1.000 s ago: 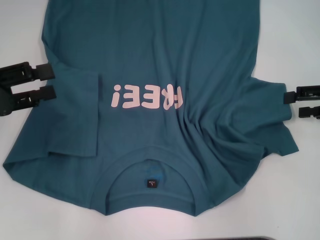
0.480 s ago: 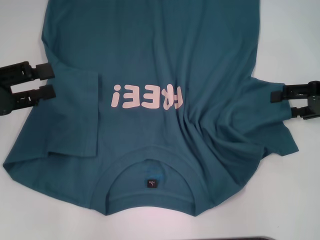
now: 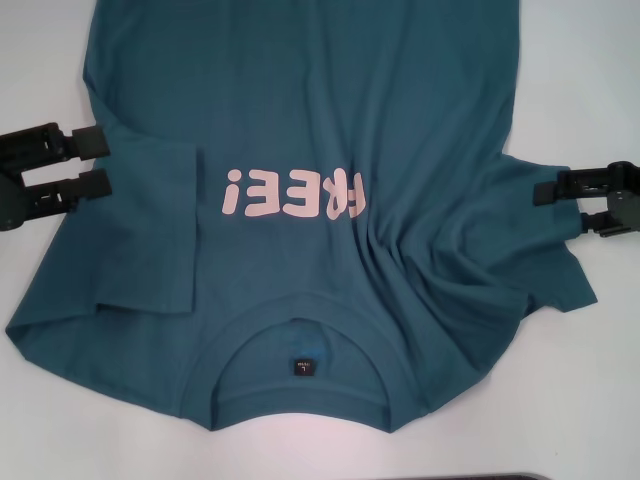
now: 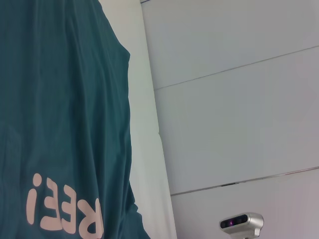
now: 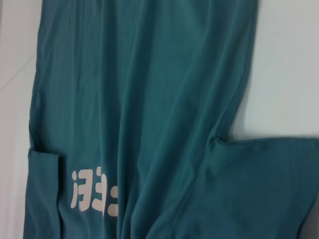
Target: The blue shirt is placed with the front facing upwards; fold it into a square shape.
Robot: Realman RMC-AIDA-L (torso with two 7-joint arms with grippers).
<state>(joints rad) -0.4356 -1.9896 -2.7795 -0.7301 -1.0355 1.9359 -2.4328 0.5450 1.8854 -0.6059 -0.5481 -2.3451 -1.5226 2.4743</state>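
The blue shirt (image 3: 330, 200) lies spread front-up on the white table (image 3: 590, 80), its ribbed collar (image 3: 300, 345) on the near side and its body running away to the far edge of the head view, so the pale pink "FREE!" print (image 3: 295, 192) reads upside down from the robot. A small black neck label (image 3: 303, 368) sits inside the collar opening. On the left side the sleeve (image 3: 150, 225) is folded in over the body, leaving a straight vertical edge just left of the print. On the right side the cloth is bunched into diagonal wrinkles that run from the print toward the right sleeve (image 3: 540, 250), which lies out flat on the table. The left gripper (image 3: 100, 162) sits at the shirt's left edge, level with the print, its two black fingers (image 3: 88, 141) parted with a clear gap between them and their tips touching or just over the cloth edge; it grips nothing that can be seen. The right gripper (image 3: 560, 207) is over the right sleeve, fingers (image 3: 570, 185) also spread apart, tips above the fabric; whether they touch the cloth is hard to judge from this angle. The right wrist view shows the shirt's body, the print and the sleeve below it.
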